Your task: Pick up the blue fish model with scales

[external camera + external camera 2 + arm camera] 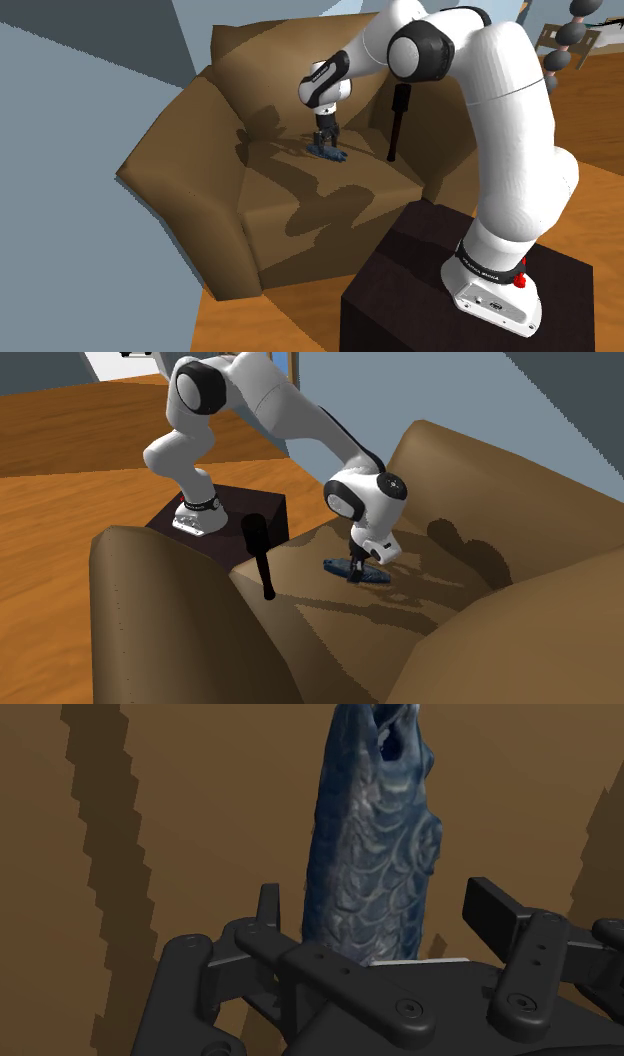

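Note:
A blue fish model (375, 834) with raised scales lies flat on the seat of a brown sofa (300, 200). In the wrist view it runs lengthwise away from the hand, its open mouth at the far end. My gripper (380, 904) is down over its middle with one black finger (268, 904) on each side. Small gaps show between the fingers and the fish, so the gripper is open around it. In the shoulder view the gripper (327, 140) points straight down onto the fish (332, 154). The second exterior view shows the fish (372, 573) under the gripper (357, 565).
A black stick-like object (397, 125) stands upright on the seat near the sofa's arm, close to the fish; it is also in the second exterior view (260, 557). The sofa's backrest (260, 70) and arms enclose the seat. The dark stand (420, 290) sits on a wooden floor.

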